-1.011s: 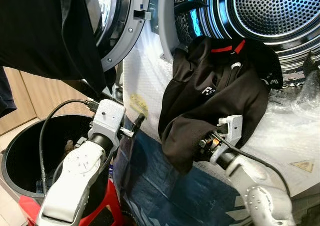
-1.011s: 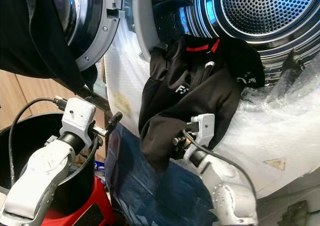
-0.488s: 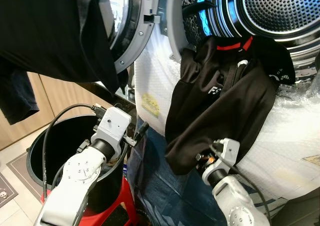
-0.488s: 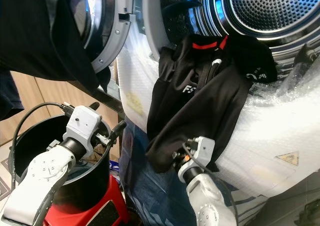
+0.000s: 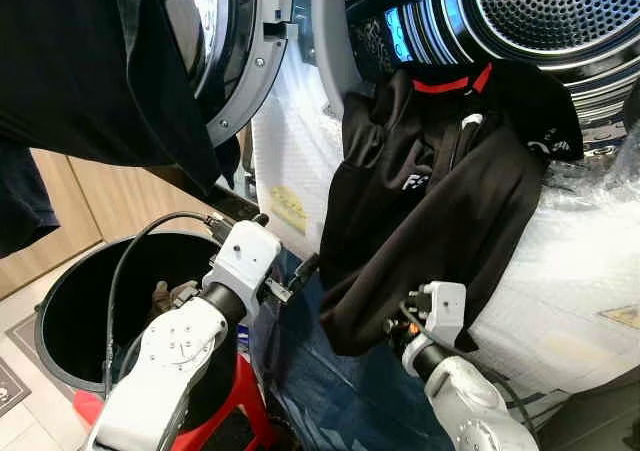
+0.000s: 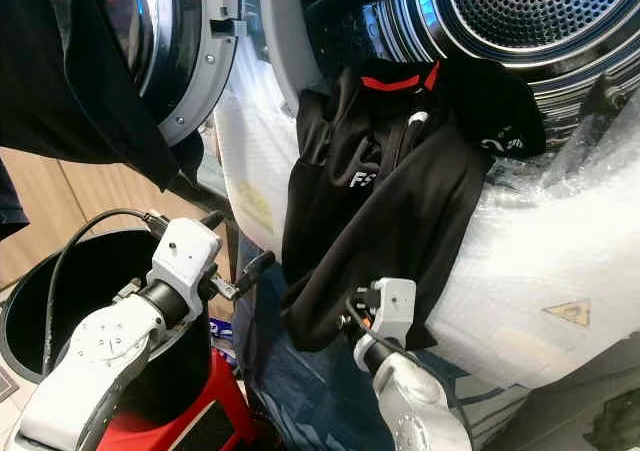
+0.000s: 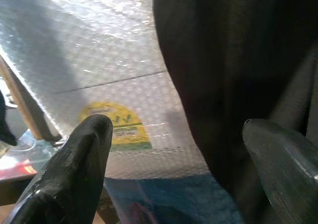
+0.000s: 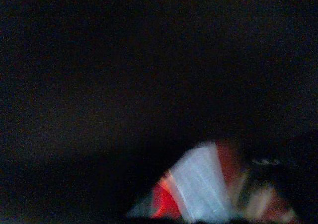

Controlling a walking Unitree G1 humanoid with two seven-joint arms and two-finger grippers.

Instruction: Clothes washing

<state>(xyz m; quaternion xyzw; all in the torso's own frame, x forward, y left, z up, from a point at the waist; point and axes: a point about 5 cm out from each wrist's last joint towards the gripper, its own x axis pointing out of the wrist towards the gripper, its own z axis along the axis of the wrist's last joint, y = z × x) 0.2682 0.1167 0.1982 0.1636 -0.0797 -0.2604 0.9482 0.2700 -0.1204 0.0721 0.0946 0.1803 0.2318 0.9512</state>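
A black jacket (image 5: 440, 201) with a red collar hangs out of the washer drum (image 5: 560, 11) and down the bubble-wrapped front (image 5: 580, 271). My left gripper (image 7: 179, 149) is open just beside the jacket's lower left edge, its fingers (image 5: 303, 266) spread with nothing between them. In the left wrist view the dark cloth (image 7: 238, 75) lies right ahead, next to a yellow sticker (image 7: 121, 127). My right gripper (image 5: 398, 325) is tucked under the jacket's bottom hem, and the cloth covers its tip. The right wrist view is almost all dark.
A black bin (image 5: 60, 311) stands on a red stool (image 5: 235, 411) at the lower left. Another black garment (image 5: 90, 61) hangs over the open washer door (image 5: 250, 61). Blue plastic sheeting (image 5: 330, 391) hangs below the jacket. A wooden cabinet (image 5: 60, 206) is at the left.
The view has shifted. My left gripper has come closer to the jacket's lower left edge. My right wrist has dropped from the jacket's front to just under its hem.
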